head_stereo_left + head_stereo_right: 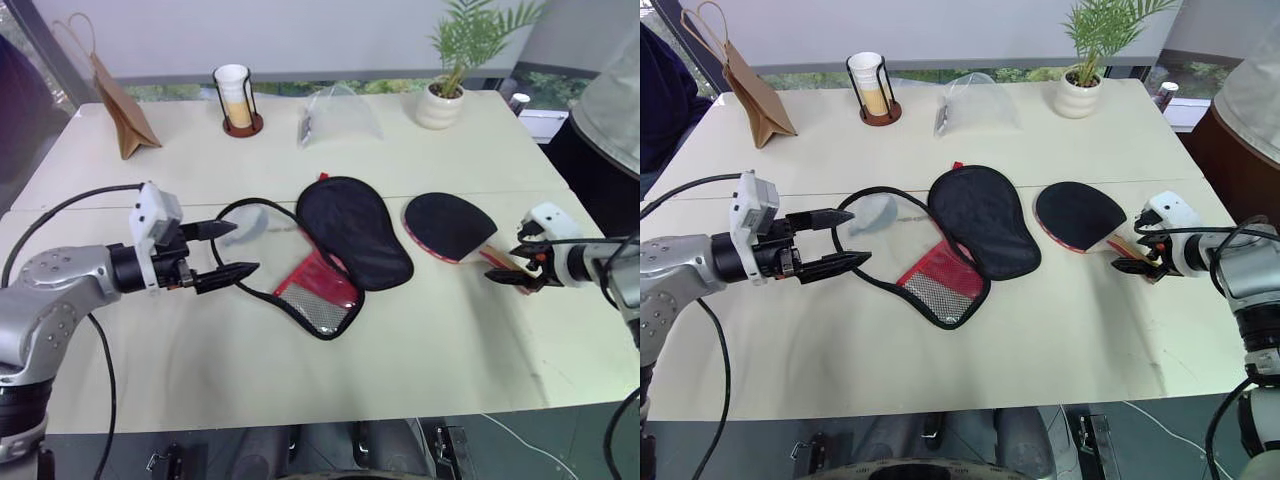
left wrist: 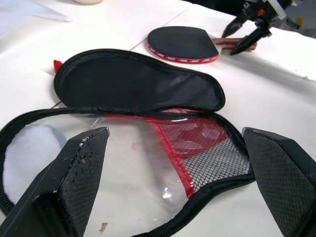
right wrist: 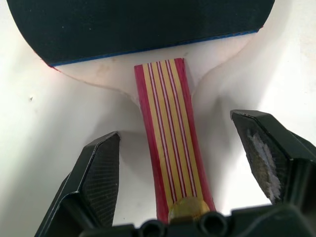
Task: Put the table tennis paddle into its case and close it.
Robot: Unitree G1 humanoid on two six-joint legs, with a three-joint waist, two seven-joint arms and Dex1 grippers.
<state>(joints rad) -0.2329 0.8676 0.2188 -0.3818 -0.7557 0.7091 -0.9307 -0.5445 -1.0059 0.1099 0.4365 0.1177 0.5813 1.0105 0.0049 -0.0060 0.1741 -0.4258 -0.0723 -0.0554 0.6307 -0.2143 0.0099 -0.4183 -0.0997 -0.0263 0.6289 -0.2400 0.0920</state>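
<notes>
Table tennis paddle point(image 1: 449, 226) flat on desk point(image 1: 430, 340), right of case point(image 1: 330, 250), not yet inside. Long axis from far-left blade to near-right handle. Right end effector point(image 3: 183, 163) astride handle, jaws apart, no grip. Case unzipped; left end effector point(image 1: 226, 250) agape near its left edge. Insertion, zipping remaining.

It looks like an office or a lab room used for robot tests. A wide pale surface point(image 1: 420, 340) stands before a window with greenery outside. On its far edge there are a potted plant point(image 1: 445, 95), a paper cup in a wire holder point(image 1: 235, 98), a brown paper bag point(image 1: 120, 105) and a clear plastic package point(image 1: 340, 115). Loose cables hang at the near edge.
</notes>
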